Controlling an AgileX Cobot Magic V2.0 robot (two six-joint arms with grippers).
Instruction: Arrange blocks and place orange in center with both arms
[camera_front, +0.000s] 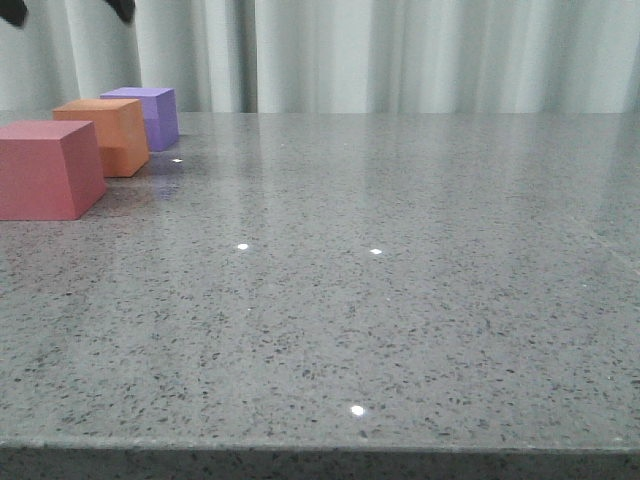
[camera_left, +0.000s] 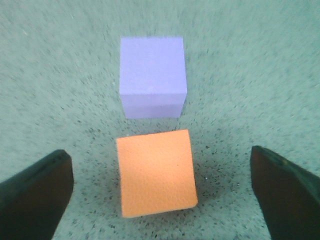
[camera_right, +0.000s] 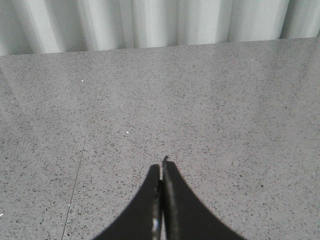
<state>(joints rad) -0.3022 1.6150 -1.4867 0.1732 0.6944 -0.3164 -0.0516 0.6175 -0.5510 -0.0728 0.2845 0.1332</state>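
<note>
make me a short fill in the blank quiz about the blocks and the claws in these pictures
1. In the front view, the orange block sits between the red-pink block and the ____ block.
2. The left claw is ____, its fingers either side of the orange block.
3. The right claw is ____.

Missing words: purple; open; shut

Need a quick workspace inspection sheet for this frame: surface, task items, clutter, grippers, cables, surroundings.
Surface: grey speckled table, glossy, with small light glints.
Job's things: red-pink cube, orange cube and purple cube in a row at the far left, running away from the camera, orange in the middle. A gap shows between orange and purple in the left wrist view; red-pink to orange contact cannot be told.
Clutter: nothing seen.
Grippers: left gripper open, above the orange cube, holding nothing. Right gripper shut, empty, over bare table.
Cables: nothing seen.
Surroundings: pale pleated curtain behind the table.
</note>
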